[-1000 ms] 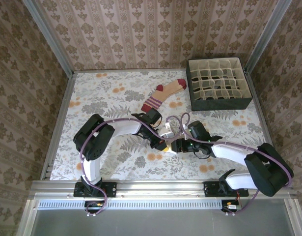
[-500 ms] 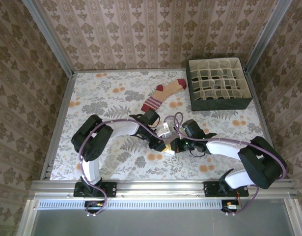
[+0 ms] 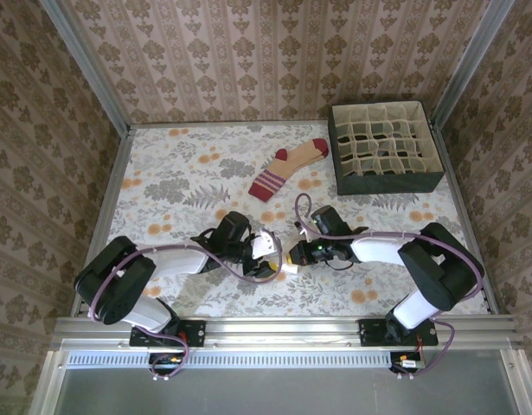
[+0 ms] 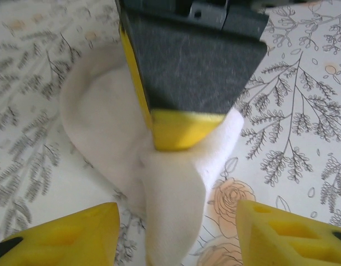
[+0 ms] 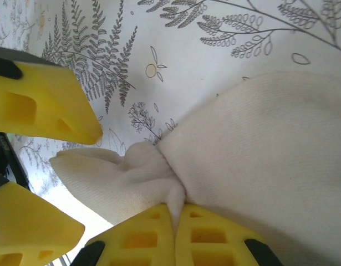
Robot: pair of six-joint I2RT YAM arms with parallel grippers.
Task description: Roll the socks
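Observation:
The cream-white sock (image 4: 109, 138) lies bunched on the floral table between the two grippers; its cuff stripes are hidden. My right gripper (image 5: 174, 213) is shut on a pinched fold of the sock (image 5: 259, 144), and from the left wrist it appears as a dark block with a yellow tip (image 4: 184, 127) on the fabric. My left gripper (image 4: 176, 221) is open, one finger on each side of the sock's near end. From above, the left gripper (image 3: 267, 257) and right gripper (image 3: 291, 257) meet nose to nose. The tan sock with maroon toe and striped cuff (image 3: 287, 169) lies flat farther back.
A dark box with cream dividers (image 3: 385, 147) stands at the back right corner. Purple cables loop over both arms near the sock. Metal rails (image 3: 101, 216) edge the table on the left, right and front.
The left arm has dropped low and swung out to the left, its gripper now reaching the white sock from the left. The right gripper has shifted slightly left with the sock.

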